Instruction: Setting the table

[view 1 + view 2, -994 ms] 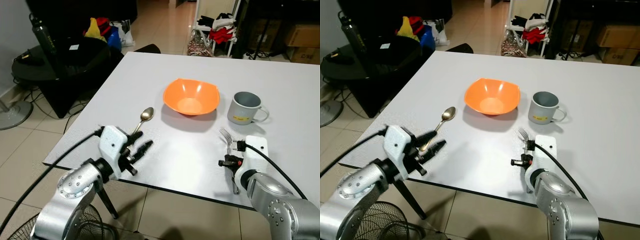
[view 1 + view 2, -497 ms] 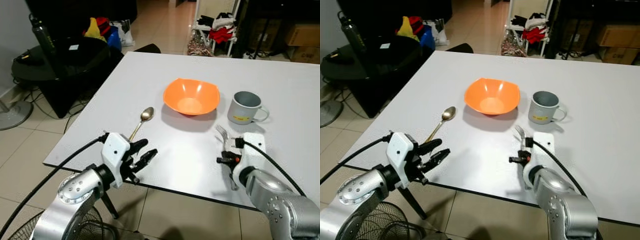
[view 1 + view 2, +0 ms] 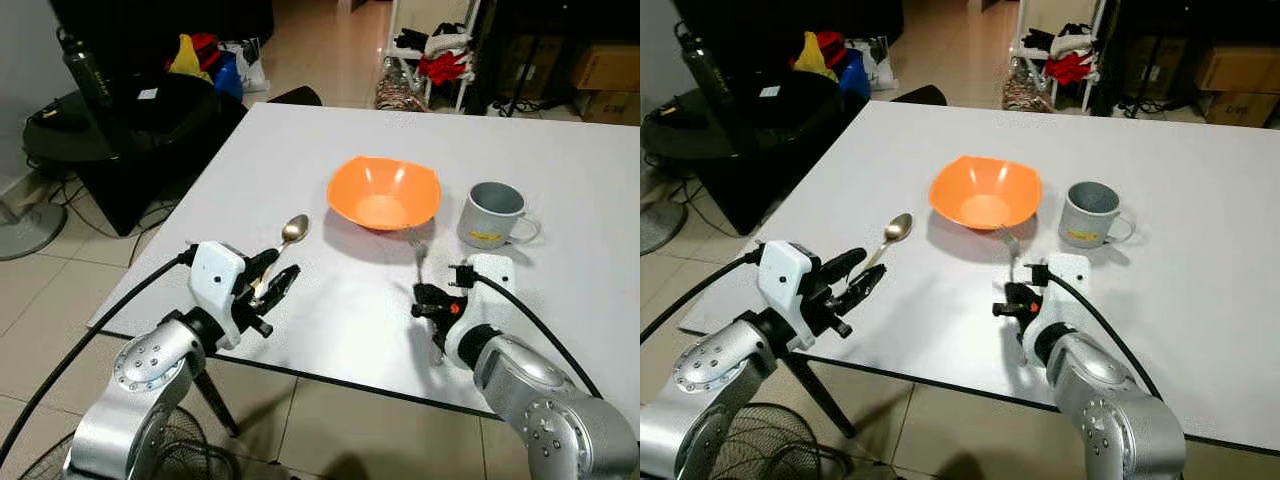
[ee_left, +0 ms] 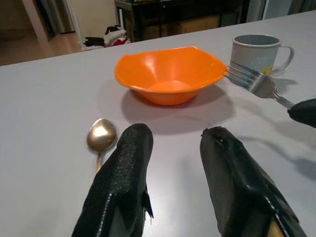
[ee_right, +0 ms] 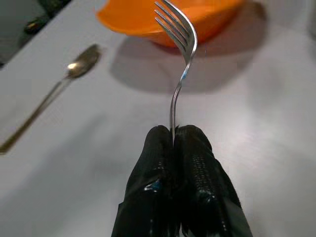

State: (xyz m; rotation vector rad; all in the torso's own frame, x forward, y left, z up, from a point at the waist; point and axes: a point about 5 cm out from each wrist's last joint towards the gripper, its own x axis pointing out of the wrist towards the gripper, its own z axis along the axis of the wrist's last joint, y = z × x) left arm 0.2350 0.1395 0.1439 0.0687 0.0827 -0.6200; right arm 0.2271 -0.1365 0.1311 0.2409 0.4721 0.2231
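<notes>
- So right gripper [image 5: 174,148] is clamped tight on the fork [image 5: 178,44], tines just short of the orange bowl [image 3: 384,192].
- Left gripper [image 4: 173,168] sits open, holding nothing, beside the spoon [image 3: 283,246], nearer the desk [image 3: 330,130] edge than the bowl.

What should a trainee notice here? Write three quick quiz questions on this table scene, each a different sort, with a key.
1. True or false: the right gripper is shut on the fork.
2. Which thing lies on the table just ahead of the left gripper? A) spoon B) knife C) plate
3. Fill in: the grey mug stands to the robot's ____ of the orange bowl.

Key:
1. True; its jaws pinch the handle, tines toward the bowl.
2. A; the left jaws are open over the spoon's handle.
3. Right.
</notes>
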